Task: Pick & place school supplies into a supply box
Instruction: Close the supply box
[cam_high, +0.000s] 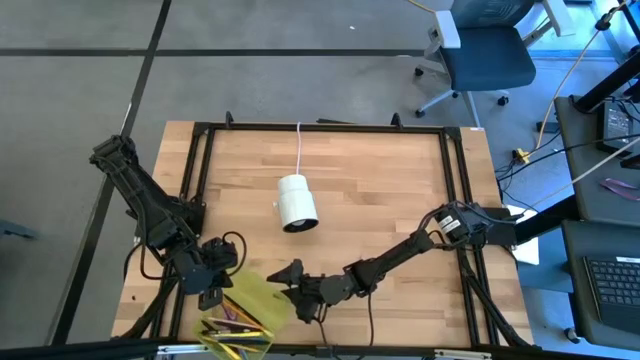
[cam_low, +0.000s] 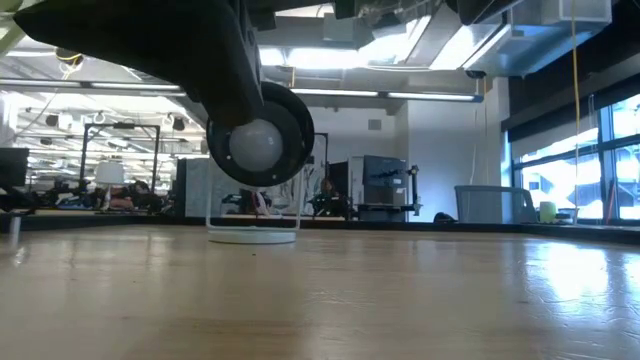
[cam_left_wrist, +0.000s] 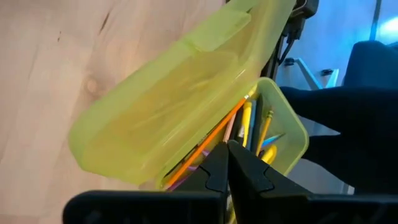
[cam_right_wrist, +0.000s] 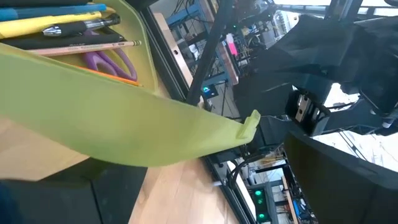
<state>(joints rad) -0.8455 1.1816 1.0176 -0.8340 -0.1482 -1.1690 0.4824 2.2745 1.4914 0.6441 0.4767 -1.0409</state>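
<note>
I am looking down from the high view at the supply box (cam_high: 245, 312), a translucent yellow-green case sitting at the lower left of the frame, close to the table's (cam_high: 380, 210) near edge. Its hinged lid (cam_high: 262, 296) stands partly raised over the tray.

My left gripper (cam_high: 213, 290) sits at the box's left side, lower left of the frame. In the left wrist view its two dark fingers (cam_left_wrist: 214, 174) are pressed together with no gap, clenched right at the box's rim, with the lid (cam_left_wrist: 180, 99) angled up across the centre of the frame. I cannot tell whether anything is pinched between them.

My right gripper (cam_high: 296, 292) reaches in from the right, lower centre of the high view, just beside the lid's right edge. Its claw is released; its wrist view shows the lid (cam_right_wrist: 124, 134) sweeping across the frame.

Inside the tray, upper left of the right wrist view, lie a yellow pen (cam_right_wrist: 46, 26), a black pen (cam_right_wrist: 74, 34), a wood-coloured pencil (cam_right_wrist: 87, 46), an orange pencil (cam_right_wrist: 115, 76) and the purple-handled scissors (cam_right_wrist: 109, 62).

A white cylinder (cam_high: 296, 202) on a cord rests at the table's centre, well apart from the box.
</note>
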